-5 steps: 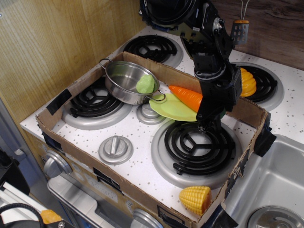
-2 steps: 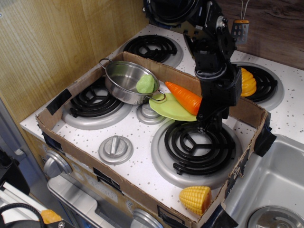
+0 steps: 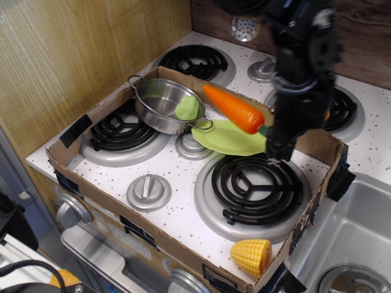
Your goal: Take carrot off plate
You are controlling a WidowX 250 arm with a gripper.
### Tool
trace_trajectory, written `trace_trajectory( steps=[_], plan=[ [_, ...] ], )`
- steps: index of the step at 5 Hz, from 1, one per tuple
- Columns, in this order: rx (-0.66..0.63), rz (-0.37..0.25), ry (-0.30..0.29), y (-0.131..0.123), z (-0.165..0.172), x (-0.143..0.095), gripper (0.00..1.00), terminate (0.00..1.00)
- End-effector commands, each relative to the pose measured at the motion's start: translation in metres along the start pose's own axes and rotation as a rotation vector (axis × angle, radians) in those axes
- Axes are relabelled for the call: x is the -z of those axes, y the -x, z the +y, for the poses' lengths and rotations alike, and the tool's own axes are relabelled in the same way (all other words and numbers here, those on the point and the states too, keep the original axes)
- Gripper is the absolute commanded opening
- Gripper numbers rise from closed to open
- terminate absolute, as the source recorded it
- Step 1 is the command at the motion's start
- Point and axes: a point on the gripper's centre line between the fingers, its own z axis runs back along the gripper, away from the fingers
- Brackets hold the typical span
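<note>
The orange carrot point(image 3: 232, 108) hangs in the air above the light yellow-green plate point(image 3: 227, 140), tilted with its tip toward the upper left. My gripper point(image 3: 267, 130) is shut on the carrot's dark green stub end, just over the plate's right edge. The carrot does not touch the plate. The plate lies flat between the burners, with nothing on it. The black arm rises from the gripper toward the top of the view.
A steel pot point(image 3: 160, 104) holding a green lump point(image 3: 188, 108) stands left of the plate, its wire handle over the plate's edge. A corn cob point(image 3: 252, 256) lies at the cardboard box's point(image 3: 79, 128) front right corner. A black burner point(image 3: 255, 182) is below the gripper. A sink point(image 3: 354, 232) is at the right.
The gripper has risen and shifted right with the carrot in it. The carrot left the plate and now hangs above it. Pot, plate and corn have not moved.
</note>
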Motion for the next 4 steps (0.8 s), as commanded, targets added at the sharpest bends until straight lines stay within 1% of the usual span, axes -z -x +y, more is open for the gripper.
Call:
trace_trajectory(
  steps=[1,2,3,4],
  plan=[
    [-0.148,0.095,-0.106,-0.011,-0.024,-0.051,0.0,0.0],
    [-0.236,0.098,-0.122,0.018,-0.035,-0.04,0.0,0.0],
    [-0.319,0.073,-0.054,0.042,-0.041,-0.029,0.0,0.0],
    [-0.353,0.065,-0.046,0.066,-0.048,-0.014,0.0,0.0]
  ],
)
